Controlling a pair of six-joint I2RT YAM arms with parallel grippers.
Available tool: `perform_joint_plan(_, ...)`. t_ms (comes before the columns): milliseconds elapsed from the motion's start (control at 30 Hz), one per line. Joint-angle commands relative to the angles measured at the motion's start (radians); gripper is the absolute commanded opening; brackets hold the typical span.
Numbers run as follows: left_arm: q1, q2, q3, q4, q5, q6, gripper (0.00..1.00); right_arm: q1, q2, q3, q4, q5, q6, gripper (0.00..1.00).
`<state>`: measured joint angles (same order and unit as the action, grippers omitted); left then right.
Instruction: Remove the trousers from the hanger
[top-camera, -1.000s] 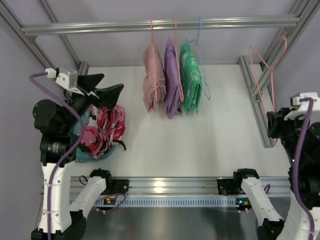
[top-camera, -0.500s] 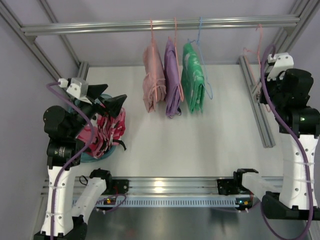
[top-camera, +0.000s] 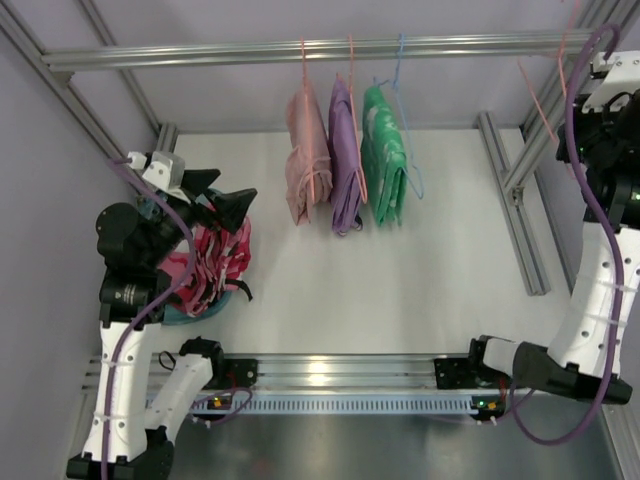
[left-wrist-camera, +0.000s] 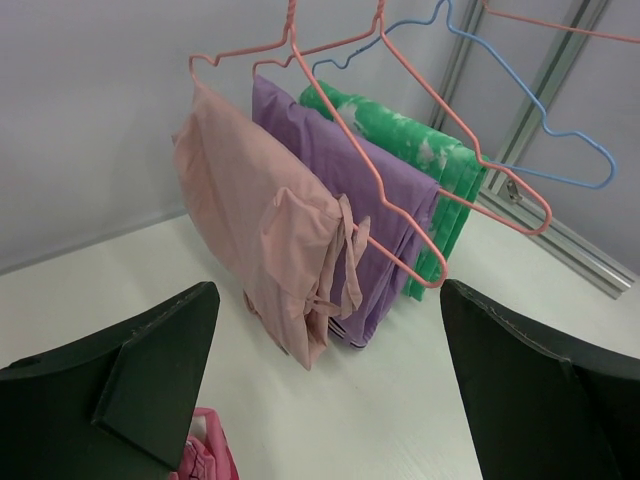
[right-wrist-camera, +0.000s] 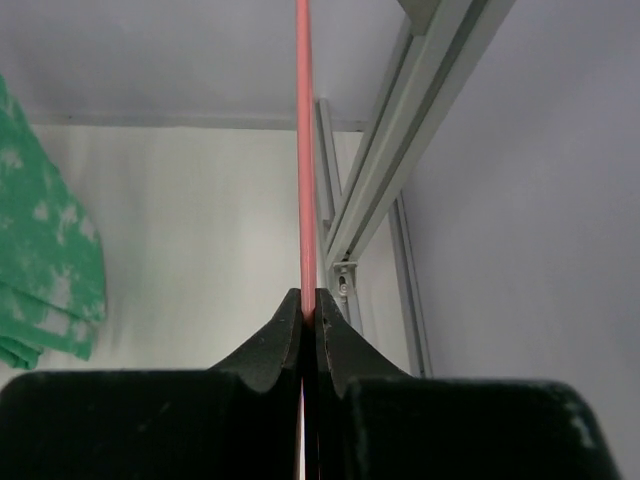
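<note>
**Pinching the hanger at the far right, trousers down on the left**

The right end effector has its two dark fingers pressed together on the thin pink wire of the hanger. The wire runs straight up from between the fingers. This arm is lifted high in the far right corner, next to the metal frame post.

The left end effector is spread wide and holds nothing. It hangs high above the trousers. The trousers lie in a bunched heap on the left side of the white tabletop, well apart from the hanger. A blue-green thing peeks out from under the heap.

Farther back, three folded clothes hang from the metal rail. They are a pale pink one, a purple one and a green one. A light blue hanger hangs just to the right of them.
</note>
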<state>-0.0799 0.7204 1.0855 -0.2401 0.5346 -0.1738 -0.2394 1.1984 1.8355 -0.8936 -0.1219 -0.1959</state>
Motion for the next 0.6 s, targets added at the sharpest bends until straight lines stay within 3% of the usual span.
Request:
perform_joint_plan(0,0.003,0.022,0.005,0.032,0.019,-0.015,0.98,-0.087,0.059,0.042,0.042,-0.139,0.038,0.00)
perform_joint_plan(333,0.003,0.024,-0.035,0.032,0.034,-0.007,0.98,-0.158,0.017,-0.163,0.146,-0.237,0.050,0.00)
perform_joint_plan(567,0.003,0.057,-0.007,-0.069,0.028,0.013,0.98,-0.176,-0.025,-0.252,0.160,-0.254,0.006,0.04)
